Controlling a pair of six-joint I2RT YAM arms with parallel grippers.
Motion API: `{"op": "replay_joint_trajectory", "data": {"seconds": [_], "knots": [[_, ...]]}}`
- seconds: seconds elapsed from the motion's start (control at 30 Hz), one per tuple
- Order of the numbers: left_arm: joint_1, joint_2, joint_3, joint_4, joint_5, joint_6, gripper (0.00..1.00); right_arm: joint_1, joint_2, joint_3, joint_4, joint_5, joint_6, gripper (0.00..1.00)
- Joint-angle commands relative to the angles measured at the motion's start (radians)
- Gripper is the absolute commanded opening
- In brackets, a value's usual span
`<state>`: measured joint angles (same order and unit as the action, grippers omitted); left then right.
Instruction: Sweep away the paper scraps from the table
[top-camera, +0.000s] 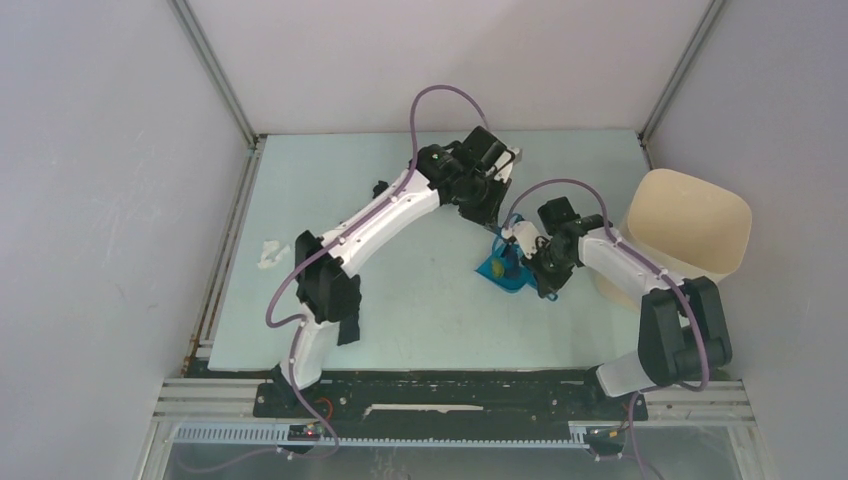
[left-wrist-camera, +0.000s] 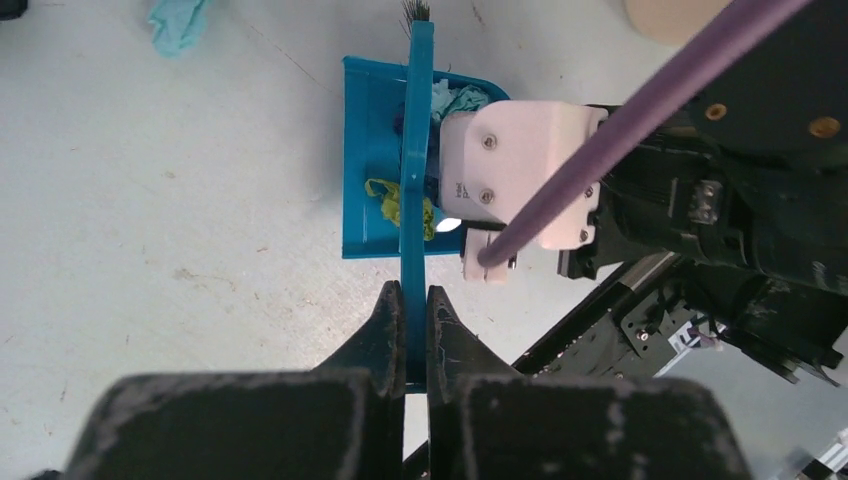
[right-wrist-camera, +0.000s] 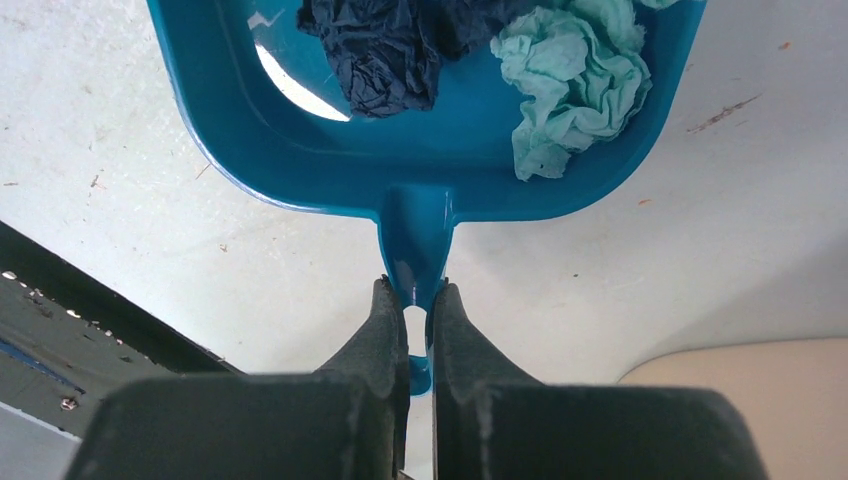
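Scraps (right-wrist-camera: 570, 90) look feather-light, soft; I'd sweep, not pinch. Left fingers (left-wrist-camera: 385, 335) clamp the brush (left-wrist-camera: 416, 150), right fingers (right-wrist-camera: 388, 335) the dustpan (right-wrist-camera: 300, 170) handle.

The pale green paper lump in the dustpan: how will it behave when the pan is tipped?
The paper lump is loosely crumpled, so probably very light and soft. The dustpan looks smooth and glossy, so the lump would likely slide out readily. Its irregular shape suggests it will tumble rather than roll far.
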<state>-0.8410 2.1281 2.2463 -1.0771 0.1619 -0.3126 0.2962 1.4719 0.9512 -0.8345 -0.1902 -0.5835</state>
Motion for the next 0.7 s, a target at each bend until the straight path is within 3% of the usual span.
{"op": "replay_joint_trajectory", "data": {"seconds": [0.0,0.2,0.37,0.67], "knots": [[0.017,-0.11,0.044,0.006,-0.008,0.011,0.0,-0.009,-0.062,-0.007,0.038,-0.018,-0.025,0.0],[0.05,-0.153,0.043,-0.012,-0.028,0.019,0.0,-0.012,-0.144,-0.007,0.058,-0.003,-0.023,0.0],[0.072,-0.246,-0.021,-0.007,-0.152,0.034,0.0,-0.012,-0.221,-0.002,0.055,0.004,-0.025,0.0],[0.154,-0.577,-0.601,0.171,-0.236,0.023,0.0,-0.008,-0.298,0.209,-0.194,-0.006,-0.076,0.0]]}}
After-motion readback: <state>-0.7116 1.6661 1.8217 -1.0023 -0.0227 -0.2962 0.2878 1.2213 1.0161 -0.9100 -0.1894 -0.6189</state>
